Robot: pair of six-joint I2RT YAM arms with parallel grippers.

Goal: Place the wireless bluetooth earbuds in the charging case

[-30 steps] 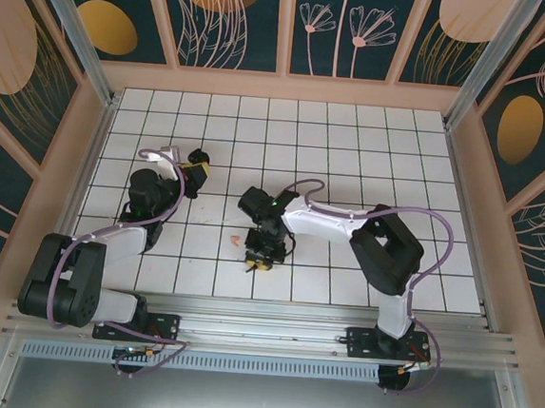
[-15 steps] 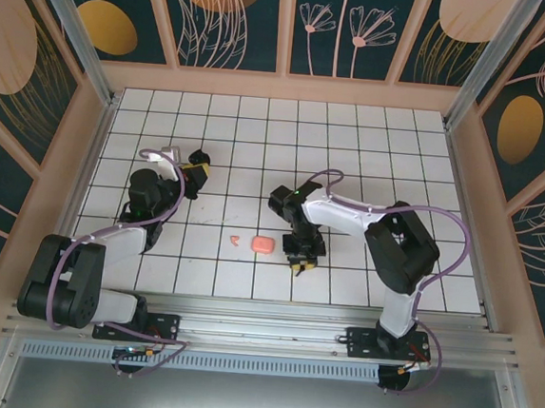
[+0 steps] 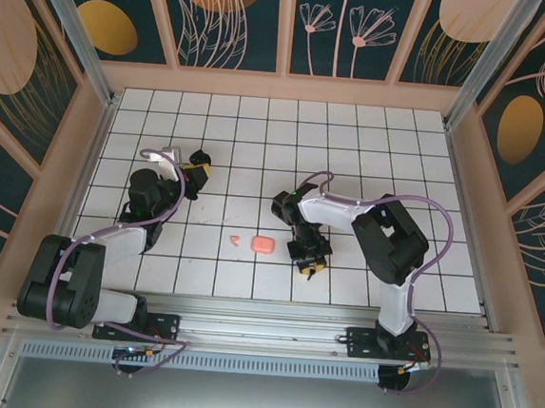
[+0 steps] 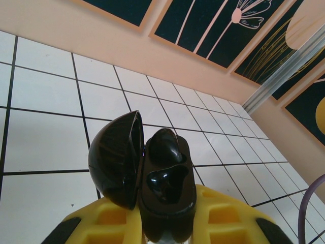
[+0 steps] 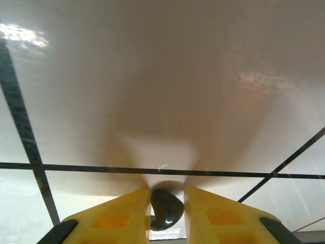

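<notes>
The right claw (image 5: 166,212) is clamped on a black earbud (image 5: 165,205), its tips close over the white surface (image 5: 152,76). A pink case (image 3: 263,245) and a pink earbud (image 3: 235,239) lie near this claw, on its left-arm side. The left claw (image 4: 165,223) is closed around the black charging case (image 4: 163,178), whose lid stands open.

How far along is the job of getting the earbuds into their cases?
Done: the black charging case is open, held by the left gripper; one slot may already hold a bud, though I can't tell. In hand: the right gripper pinches a black earbud low over the table. Left: seating that bud, plus a pink earbud lying loose beside the pink case.
</notes>
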